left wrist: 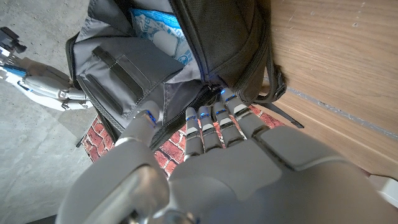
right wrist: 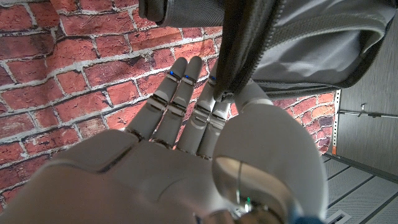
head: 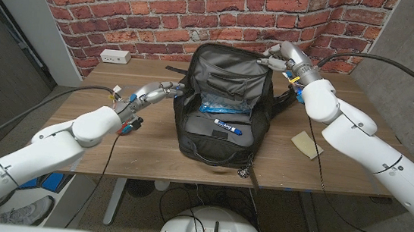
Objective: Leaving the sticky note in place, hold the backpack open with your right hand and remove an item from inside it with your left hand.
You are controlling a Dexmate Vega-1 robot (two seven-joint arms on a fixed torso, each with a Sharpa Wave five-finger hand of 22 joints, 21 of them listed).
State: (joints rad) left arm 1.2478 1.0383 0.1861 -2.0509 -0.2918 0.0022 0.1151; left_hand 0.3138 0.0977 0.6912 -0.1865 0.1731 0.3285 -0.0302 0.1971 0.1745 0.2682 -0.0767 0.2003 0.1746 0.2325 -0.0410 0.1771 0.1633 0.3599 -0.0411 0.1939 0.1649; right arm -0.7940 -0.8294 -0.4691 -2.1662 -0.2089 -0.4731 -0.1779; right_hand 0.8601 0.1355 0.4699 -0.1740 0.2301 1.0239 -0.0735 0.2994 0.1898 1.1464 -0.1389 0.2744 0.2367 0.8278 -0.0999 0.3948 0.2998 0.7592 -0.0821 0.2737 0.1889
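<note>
A wooden table stood in front of a red brick wall, seen from the head camera looking down. At the table's middle sat a black backpack, its main compartment unzipped and its grey-lined flap standing up toward the wall.

The robot's right arm reached in from the right side. Its right hand gripped the top edge of the raised flap, fingers curled over the rim, keeping the bag open. In the right wrist view, the right hand had the zipper edge of the flap pinched between thumb and fingers.

The left arm came in from the left. The left hand was at the backpack's left rim, fingers extended toward the opening and held close together, with nothing in them. In the left wrist view, its fingertips touched the bag's zipper edge.

Inside the backpack lay a clear packet with blue print, and just in front of it a blue marker with a white label, resting on the grey inner panel.

On the table to the right of the bag, apart from it, lay a pale yellow sticky note. A white power strip sat at the table's far left edge by the wall.
</note>
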